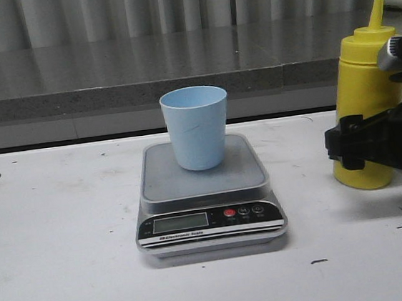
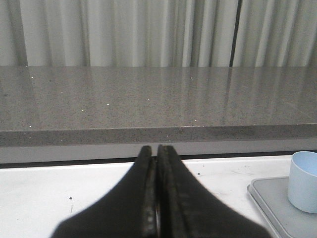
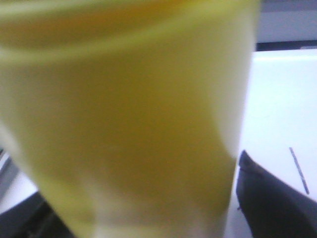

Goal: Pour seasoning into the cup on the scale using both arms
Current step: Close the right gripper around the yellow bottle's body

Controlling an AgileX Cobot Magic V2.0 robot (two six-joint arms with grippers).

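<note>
On the white table (image 1: 65, 229), near the middle, the scale (image 1: 207, 193) is sitting flat with its black front panel facing the camera. Its screen is too small to read. The light blue cup (image 1: 196, 127) is standing upright on the grey platform of the scale, open end up, with a plain, unmarked side.

Over on the right side, the yellow seasoning bottle (image 1: 364, 104) is standing upright on the table, well apart from the scale. Its pointed nozzle is sticking up, and the little tip cap is on top of it. The right gripper (image 1: 363, 149) is reaching in level from the right edge of the front view and is wrapping around the lower part of the bottle. In the right wrist view the bottle is filling almost the whole picture between the dark fingers (image 3: 270, 198), so the jaws are closing on the bottle, one on each side.

The left arm is out of sight in the front view. In its own wrist view the left gripper (image 2: 157, 198) is pointing level toward the grey stone ledge (image 2: 148, 104) and the pale curtain (image 2: 124, 29). Its two black fingers are pressing flat together with nothing between them. The cup and a corner of the scale are showing at the edge of that view.
</note>
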